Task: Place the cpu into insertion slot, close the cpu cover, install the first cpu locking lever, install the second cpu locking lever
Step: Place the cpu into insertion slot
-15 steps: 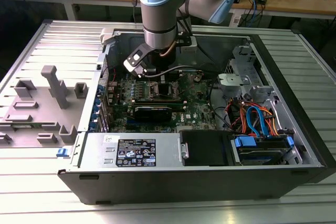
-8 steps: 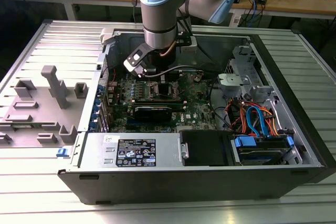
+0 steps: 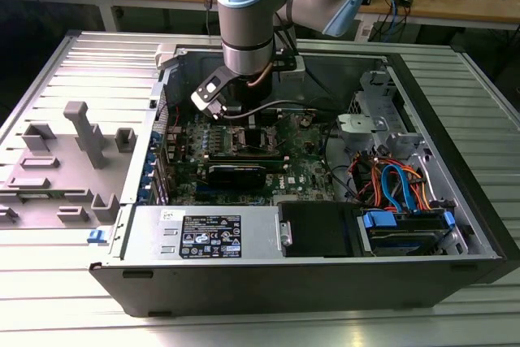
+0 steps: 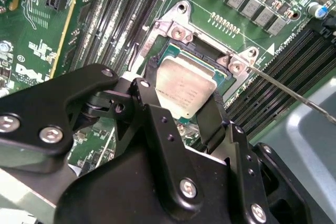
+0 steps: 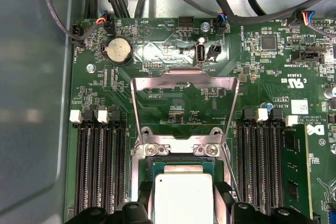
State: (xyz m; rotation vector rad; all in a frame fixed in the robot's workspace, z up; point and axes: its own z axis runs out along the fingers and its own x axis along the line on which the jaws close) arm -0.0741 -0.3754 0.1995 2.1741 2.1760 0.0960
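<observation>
pincer (image 4: 182, 98): my black fingers clamped the flat square silvery-grey cpu (image 4: 186, 85) | cpu: sat over socket (image 5: 157, 150) | thin silvery windowed cpu cover (image 5: 184, 82): stood open (hinged at the socket)

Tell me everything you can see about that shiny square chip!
The cpu is a small flat square with a silvery-grey metal top and a green rim. It lies roughly level at the open socket, the cpu cover swung back. The black gripper clasps two opposite edges. Whether it is fully seated, I cannot tell.
</observation>
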